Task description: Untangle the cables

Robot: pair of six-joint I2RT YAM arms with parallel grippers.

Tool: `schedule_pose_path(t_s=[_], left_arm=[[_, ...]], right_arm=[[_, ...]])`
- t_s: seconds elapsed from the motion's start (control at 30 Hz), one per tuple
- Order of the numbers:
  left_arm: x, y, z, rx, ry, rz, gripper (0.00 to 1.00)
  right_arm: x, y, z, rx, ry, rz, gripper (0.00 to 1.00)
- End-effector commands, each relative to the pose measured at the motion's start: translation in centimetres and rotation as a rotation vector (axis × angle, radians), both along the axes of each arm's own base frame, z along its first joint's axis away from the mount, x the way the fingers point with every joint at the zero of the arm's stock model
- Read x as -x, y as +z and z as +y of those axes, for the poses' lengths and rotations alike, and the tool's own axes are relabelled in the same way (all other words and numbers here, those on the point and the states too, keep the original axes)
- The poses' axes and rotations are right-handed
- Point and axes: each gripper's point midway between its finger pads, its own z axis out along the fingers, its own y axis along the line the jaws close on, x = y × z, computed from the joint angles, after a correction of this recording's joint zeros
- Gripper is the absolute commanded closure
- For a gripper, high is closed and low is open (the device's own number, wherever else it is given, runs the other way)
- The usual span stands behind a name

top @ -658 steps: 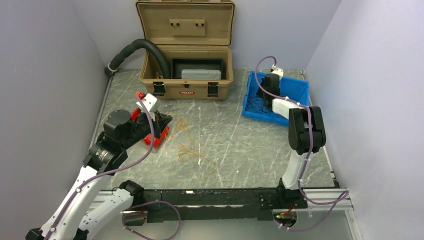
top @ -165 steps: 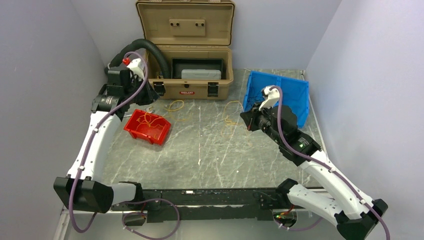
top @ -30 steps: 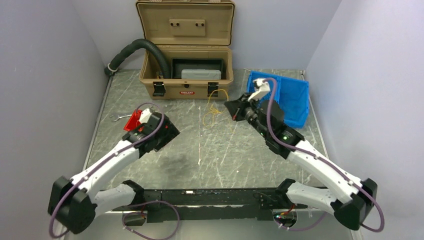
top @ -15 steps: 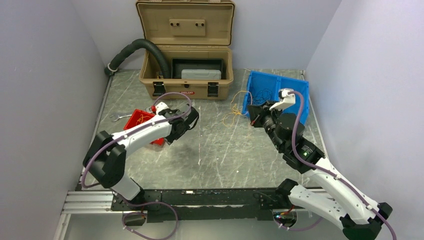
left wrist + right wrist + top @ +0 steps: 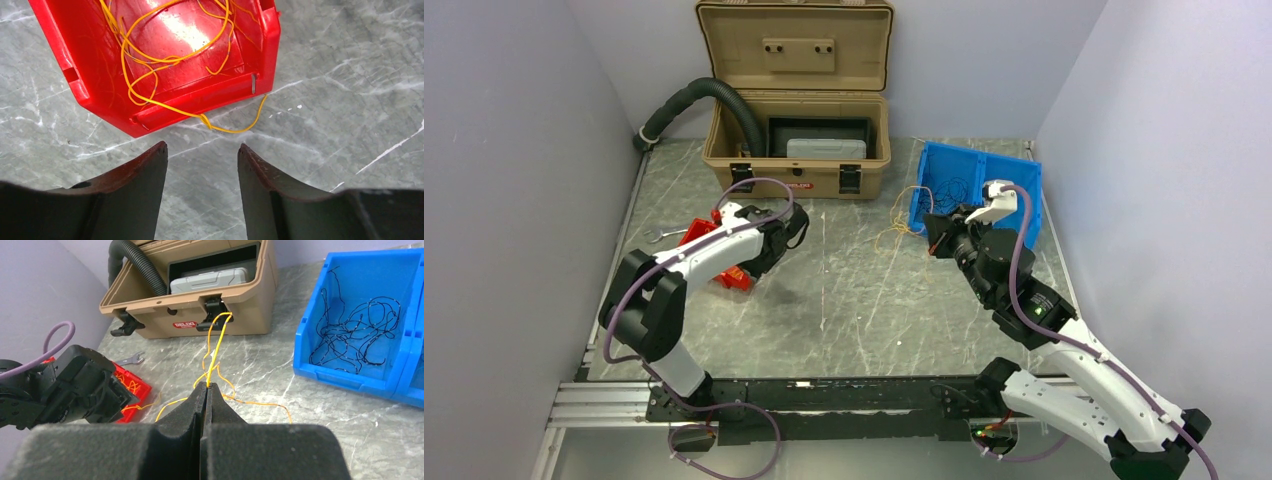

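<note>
Several yellow-orange cables (image 5: 165,65) lie looped in a red bin (image 5: 95,100), and one strand (image 5: 235,129) hangs over its rim onto the table. My left gripper (image 5: 202,146) hovers open just in front of that bin, with nothing between its fingers. My right gripper (image 5: 206,385) is shut on a small bunch of yellow-orange cables (image 5: 216,345), held above the table left of the blue bin (image 5: 330,370). Their loose ends trail onto the marble. Thin black cables (image 5: 357,335) lie inside the blue bin. In the top view the left arm covers much of the red bin (image 5: 736,279).
An open tan case (image 5: 796,160) with a grey box inside stands at the back. A black ribbed hose (image 5: 694,95) runs into it. A small wrench (image 5: 664,235) lies left of the red bin. Walls close in on both sides.
The right arm has carried its yellow-orange bunch to the right, toward the blue bin. The left arm has reached over to the red bin, and its jaws have opened somewhat.
</note>
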Motion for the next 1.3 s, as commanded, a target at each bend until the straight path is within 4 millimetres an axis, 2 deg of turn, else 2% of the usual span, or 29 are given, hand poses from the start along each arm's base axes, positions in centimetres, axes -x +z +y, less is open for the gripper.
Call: schedule_pose_path(t_s=[0.0,0.43,0.6,0.7,0.73,0.83,0.9,1.07,1.27], left_arm=[[-0.2,-0.2,0.8,0.010,0.042,0.014,0.43],[-0.9,-2.3,0.5,0.001,0.066,0.067,0.53],[-0.8,-2.5,1.1,-0.038,0.104,0.081,0.71],[-0.9,-2.3,1.4,-0.045,0.109,0.078,0.73],[-1.0,-2.3,1.5,-0.042,0.106,0.078,0.78],[-1.0,-1.7,1.6,-0.037,0.097,0.070,0.94],[-0.8,-0.9,2.1,-0.049,0.103,0.057,1.00],[-0.8,1.0,3.3,-0.052,0.109,0.015,1.00],[-1.6,3.0,4.4,0.021,0.072,-0.038,1.00]], right_arm=[[-0.2,0.5,-0.2,0.001,-0.009,-0.022,1.00],[0.0,1.0,-0.4,0.001,-0.009,-0.031,1.00],[0.1,1.2,-0.4,-0.002,-0.007,-0.037,1.00],[0.2,1.2,-0.4,-0.003,-0.005,-0.037,1.00],[0.2,1.3,-0.5,-0.004,-0.007,-0.038,1.00],[0.2,1.2,-0.6,-0.003,-0.009,-0.038,1.00],[0.2,1.3,-0.6,-0.004,-0.010,-0.039,1.00],[0.2,1.2,-0.6,-0.003,-0.009,-0.040,1.00],[0.2,1.0,-0.4,-0.004,-0.003,-0.035,1.00]])
